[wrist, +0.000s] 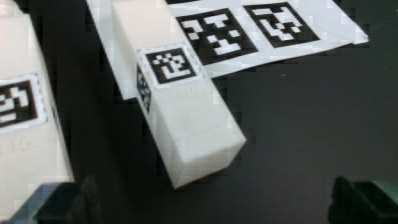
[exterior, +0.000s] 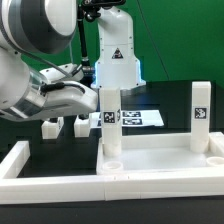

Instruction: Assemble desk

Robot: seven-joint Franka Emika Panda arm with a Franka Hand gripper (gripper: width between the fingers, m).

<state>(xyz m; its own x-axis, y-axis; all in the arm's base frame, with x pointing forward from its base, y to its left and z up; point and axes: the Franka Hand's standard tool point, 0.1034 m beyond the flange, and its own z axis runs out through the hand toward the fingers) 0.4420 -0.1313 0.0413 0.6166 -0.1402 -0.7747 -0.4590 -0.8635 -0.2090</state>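
At the far corner of the wide white rimmed plastic desk top [exterior: 150,165], on the exterior view's left, a short square white tagged leg [exterior: 110,130] stood upright, the two-finger gripper [wrist: 205,207] beside it spread wide and empty. We feared a skewed grasp might tilt it or knock it over.

White rimmed desk top [exterior: 155,152] lying flat, tagged leg [exterior: 110,125] upright at one corner, second leg [exterior: 198,113] at another
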